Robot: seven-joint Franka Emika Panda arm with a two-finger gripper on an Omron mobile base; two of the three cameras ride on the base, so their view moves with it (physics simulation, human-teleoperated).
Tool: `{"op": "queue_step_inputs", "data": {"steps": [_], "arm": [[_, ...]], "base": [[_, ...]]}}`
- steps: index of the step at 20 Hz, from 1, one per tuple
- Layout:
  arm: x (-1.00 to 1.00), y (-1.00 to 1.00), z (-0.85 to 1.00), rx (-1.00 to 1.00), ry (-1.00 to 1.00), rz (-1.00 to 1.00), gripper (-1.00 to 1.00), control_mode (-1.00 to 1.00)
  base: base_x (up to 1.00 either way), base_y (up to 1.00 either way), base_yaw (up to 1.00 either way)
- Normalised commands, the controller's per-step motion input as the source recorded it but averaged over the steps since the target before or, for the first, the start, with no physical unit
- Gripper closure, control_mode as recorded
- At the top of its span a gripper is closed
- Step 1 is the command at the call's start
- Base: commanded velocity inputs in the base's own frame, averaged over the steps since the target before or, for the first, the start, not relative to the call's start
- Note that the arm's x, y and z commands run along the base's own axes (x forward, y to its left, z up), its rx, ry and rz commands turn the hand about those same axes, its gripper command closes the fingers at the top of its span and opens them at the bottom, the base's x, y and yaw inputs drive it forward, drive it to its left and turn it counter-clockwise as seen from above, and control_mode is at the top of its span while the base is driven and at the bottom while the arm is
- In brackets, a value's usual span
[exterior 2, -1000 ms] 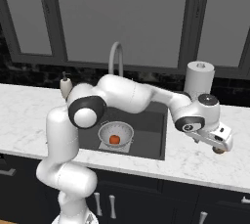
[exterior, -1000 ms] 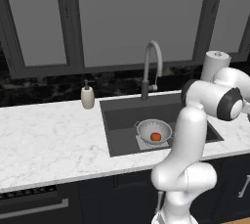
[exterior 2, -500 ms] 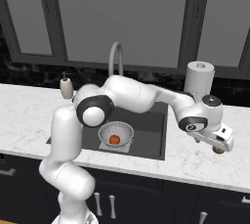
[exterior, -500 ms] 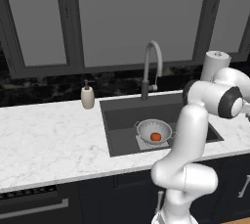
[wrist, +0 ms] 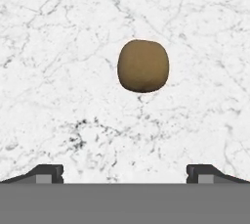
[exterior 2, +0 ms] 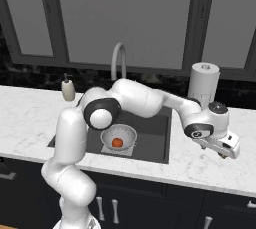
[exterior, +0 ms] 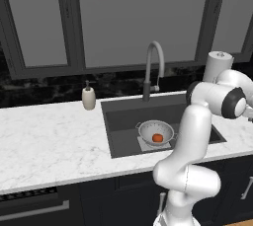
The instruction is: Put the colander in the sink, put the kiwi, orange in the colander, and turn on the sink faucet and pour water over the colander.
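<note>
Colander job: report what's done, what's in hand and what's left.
Done: the colander sits in the sink with the orange inside it. In hand: the open claw hovers over the kiwi, which lies on the marble counter, not yet gripped. Left: move the kiwi into the colander, then turn on the sink faucet; no water runs.

White marble counter (exterior: 49,141), dark windows (exterior: 138,18)

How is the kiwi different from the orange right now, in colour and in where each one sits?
The kiwi is dull brown; the orange is bright red-orange. The kiwi lies on the white marble counter, below the open pincer; the orange already sits inside the colander in the sink. Both are small, rounded fruits.
</note>
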Motion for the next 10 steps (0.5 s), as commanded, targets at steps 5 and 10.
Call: {"op": "queue_step_inputs", "data": {"steps": [5, 10], "arm": [[0.09, -0.09, -0.04, 0.0, 0.0, 0.0, -1.0, -1.0], [0.2, -0.1, 0.0, 0.0, 0.0, 0.0, -1.0, -1.0]], "base": [[0.0, 0.0, 0.0], [0.0, 0.0, 0.0]]}}
